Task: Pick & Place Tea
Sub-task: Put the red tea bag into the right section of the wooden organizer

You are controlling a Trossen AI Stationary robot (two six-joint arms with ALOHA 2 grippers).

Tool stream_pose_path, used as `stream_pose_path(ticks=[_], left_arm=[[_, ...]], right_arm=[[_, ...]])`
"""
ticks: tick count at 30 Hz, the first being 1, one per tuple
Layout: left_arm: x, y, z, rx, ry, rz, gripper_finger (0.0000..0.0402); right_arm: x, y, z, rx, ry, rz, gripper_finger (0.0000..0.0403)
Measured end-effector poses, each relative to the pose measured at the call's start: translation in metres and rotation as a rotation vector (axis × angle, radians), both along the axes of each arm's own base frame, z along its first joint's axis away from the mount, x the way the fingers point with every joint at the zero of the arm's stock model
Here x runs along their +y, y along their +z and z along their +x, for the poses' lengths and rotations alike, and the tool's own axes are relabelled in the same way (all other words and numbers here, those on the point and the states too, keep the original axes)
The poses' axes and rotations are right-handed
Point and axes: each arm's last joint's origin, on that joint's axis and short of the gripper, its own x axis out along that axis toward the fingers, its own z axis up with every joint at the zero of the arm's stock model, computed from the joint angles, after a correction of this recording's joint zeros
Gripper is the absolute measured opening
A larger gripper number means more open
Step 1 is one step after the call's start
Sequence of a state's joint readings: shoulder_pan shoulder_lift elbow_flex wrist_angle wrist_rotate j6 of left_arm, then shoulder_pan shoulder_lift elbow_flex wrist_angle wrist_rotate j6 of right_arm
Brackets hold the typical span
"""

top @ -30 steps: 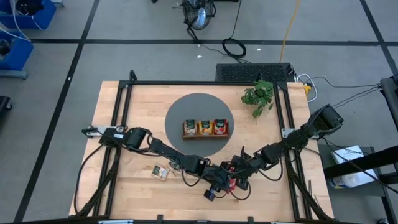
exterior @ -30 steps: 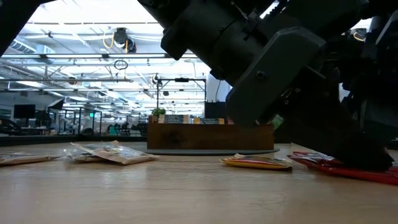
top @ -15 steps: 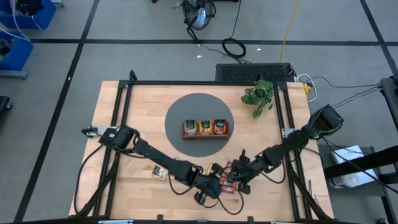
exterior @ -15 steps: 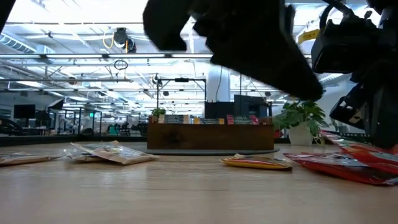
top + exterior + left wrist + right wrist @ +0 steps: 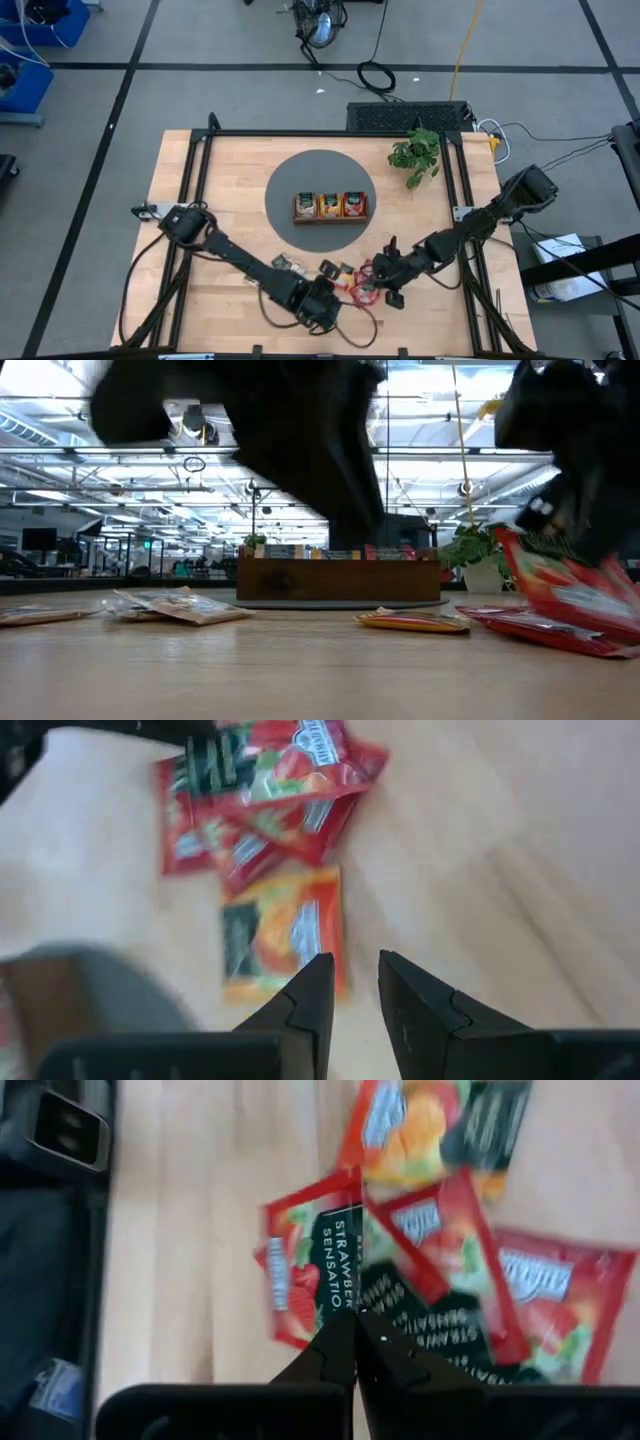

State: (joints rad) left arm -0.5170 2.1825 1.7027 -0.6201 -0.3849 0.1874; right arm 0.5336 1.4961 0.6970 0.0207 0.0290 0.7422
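Red tea sachets (image 5: 366,288) lie in a small heap near the table's front edge, with an orange one (image 5: 340,272) beside them. My right gripper (image 5: 374,286) is shut on one red sachet (image 5: 556,586), which stands tilted above another red one (image 5: 545,626) on the table. My left gripper (image 5: 354,976) hovers just near-left of the orange sachet (image 5: 282,936), its fingers a little apart with nothing between them. More sachets (image 5: 281,264) lie flat farther left. My right gripper pinches the red sachet at its edge (image 5: 343,1296) between the two shut fingertips, coming slanting down from the table's right side. The sachet is tilted, one end raised; whether its lower end (image 5: 604,628) still rests on the sachet beneath, I cannot tell.
A brown wooden tray (image 5: 330,218) holding sorted sachets stands on a round grey mat (image 5: 290,175) at the table's middle. A small potted plant (image 5: 415,155) stands at the far right. Loose sachets (image 5: 180,606) lie to the left. The two arms are close together at the front.
My left gripper has drawn back from the red sachets toward the table's near-left and risen, tipping less steeply. My right gripper has risen slightly and rolled, and the red sachet it holds has come up from lying flat to standing tilted.
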Motion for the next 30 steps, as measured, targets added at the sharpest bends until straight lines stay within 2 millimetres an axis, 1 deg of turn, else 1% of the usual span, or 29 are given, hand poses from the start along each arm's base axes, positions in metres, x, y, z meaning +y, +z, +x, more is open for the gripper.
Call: stream_pose_path(ticks=[2, 4, 6, 9, 12, 14, 16, 19, 21, 23, 25, 27, 30], left_arm=[[-0.006, 0.008, -0.005, -0.035, 0.017, 0.017, 0.0088], [-0.008, 0.017, -0.014, -0.05, 0.048, 0.04, 0.0088], [-0.003, 0.021, -0.02, -0.073, 0.094, 0.059, 0.0088], [0.006, 0.019, -0.035, -0.108, 0.15, 0.035, 0.0088], [0.013, 0.011, -0.05, -0.175, 0.2, -0.051, 0.0088], [0.018, 0.0, -0.062, -0.2, 0.225, -0.091, 0.0088], [0.022, -0.012, -0.067, -0.246, 0.243, -0.143, 0.0088], [0.026, -0.027, -0.075, -0.242, 0.218, -0.191, 0.0088], [0.027, -0.033, -0.078, -0.233, 0.211, -0.222, 0.0088], [0.027, -0.034, -0.079, -0.229, 0.221, -0.235, 0.0088], [0.026, -0.033, -0.078, -0.232, 0.222, -0.256, 0.0088], [0.025, -0.031, -0.077, -0.237, 0.221, -0.27, 0.0088], [0.023, -0.031, -0.079, -0.233, 0.221, -0.276, 0.0088]], right_arm=[[-0.005, 0.011, 0.0, -0.012, 0.003, -0.014, 0.0], [-0.01, 0.025, 0.0, -0.009, 0.005, -0.068, 0.0], [-0.015, 0.043, -0.001, -0.002, 0.013, -0.135, 0.0], [-0.026, 0.068, -0.005, 0.009, 0.008, -0.254, 0.0], [-0.039, 0.096, -0.006, -0.016, 0.015, -0.338, 0.0], [-0.052, 0.112, -0.003, -0.026, 0.012, -0.388, 0.0], [-0.069, 0.124, 0.0, 0.0, 0.005, -0.436, 0.0], [-0.096, 0.141, 0.008, 0.004, -0.007, -0.507, 0.0], [-0.113, 0.147, 0.015, 0.012, 0.0, -0.563, 0.0], [-0.13, 0.15, 0.021, 0.023, 0.0, -0.607, 0.0], [-0.146, 0.149, 0.03, 0.041, -0.006, -0.641, 0.0], [-0.157, 0.144, 0.037, 0.075, 0.002, -0.66, 0.0], [-0.168, 0.126, 0.049, 0.137, 0.044, -0.631, 0.0]])
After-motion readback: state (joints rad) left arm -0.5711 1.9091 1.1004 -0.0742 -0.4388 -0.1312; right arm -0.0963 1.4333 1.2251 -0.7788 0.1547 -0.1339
